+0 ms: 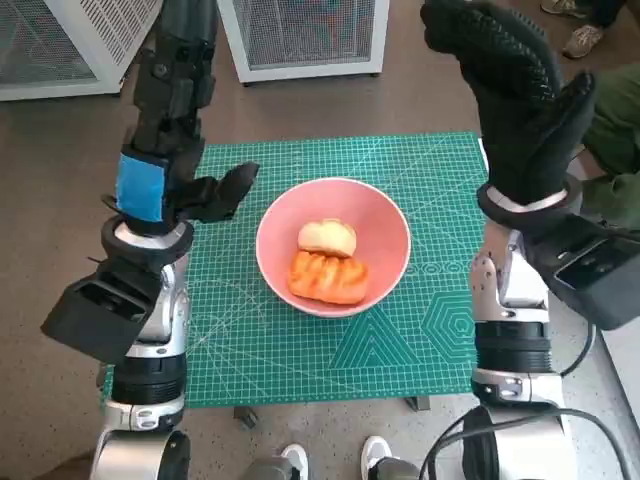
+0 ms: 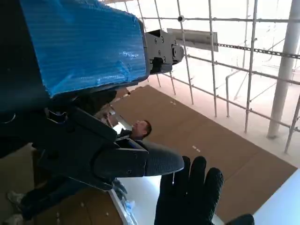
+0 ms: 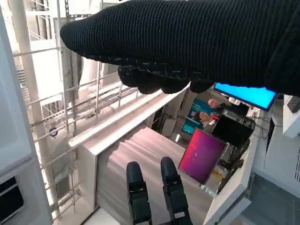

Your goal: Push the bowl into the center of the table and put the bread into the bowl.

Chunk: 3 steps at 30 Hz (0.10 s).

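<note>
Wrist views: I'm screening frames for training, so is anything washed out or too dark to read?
Left wrist view: the bright windows are blown out and the left hand is shadowed. Right wrist view: the right hand is a dark band against pale, overexposed walls. Head view: evenly lit.

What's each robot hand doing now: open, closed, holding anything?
Left robot hand: open, holding nothing.
Right robot hand: open, raised, holding nothing.

Head camera looks steeply down; both wrist cameras face upward at scaffolding.
</note>
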{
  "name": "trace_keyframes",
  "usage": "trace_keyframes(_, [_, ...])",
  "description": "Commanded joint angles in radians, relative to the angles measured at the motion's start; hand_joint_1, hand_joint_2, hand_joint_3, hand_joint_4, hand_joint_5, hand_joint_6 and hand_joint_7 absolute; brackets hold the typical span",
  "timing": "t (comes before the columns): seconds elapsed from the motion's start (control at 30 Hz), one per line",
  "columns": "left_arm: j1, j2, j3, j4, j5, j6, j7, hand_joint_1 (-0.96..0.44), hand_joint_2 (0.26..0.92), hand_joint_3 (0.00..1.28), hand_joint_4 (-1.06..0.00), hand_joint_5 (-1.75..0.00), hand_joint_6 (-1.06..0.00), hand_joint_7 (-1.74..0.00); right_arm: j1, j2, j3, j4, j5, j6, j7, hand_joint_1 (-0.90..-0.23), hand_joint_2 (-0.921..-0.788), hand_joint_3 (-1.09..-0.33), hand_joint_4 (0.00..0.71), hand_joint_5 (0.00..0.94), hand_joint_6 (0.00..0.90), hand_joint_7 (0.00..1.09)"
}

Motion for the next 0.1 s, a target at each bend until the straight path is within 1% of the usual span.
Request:
trace_keyframes(0.03, [-0.007,0.013,-0.005,0.007,-0.030,-0.011,-0.029,-0.72,0.921,0.41,-0.04,-0.01,-0.10,-0.03,0.015,-0.008,0.002,0.015,-0.019,-0.001,-0.010,-0.627,-0.921,-0.796,0.278,0.000,0.245,0.40])
trace_keyframes(0.1, [-0.009,0.015,-0.004,0.010,-0.040,-0.012,-0.041,-0.72,0.921,0.40,-0.05,-0.01,-0.11,-0.03,0.017,-0.008,0.003,0.015,-0.021,-0.002,-0.011,-0.627,-0.921,-0.790,0.276,0.000,0.245,0.39])
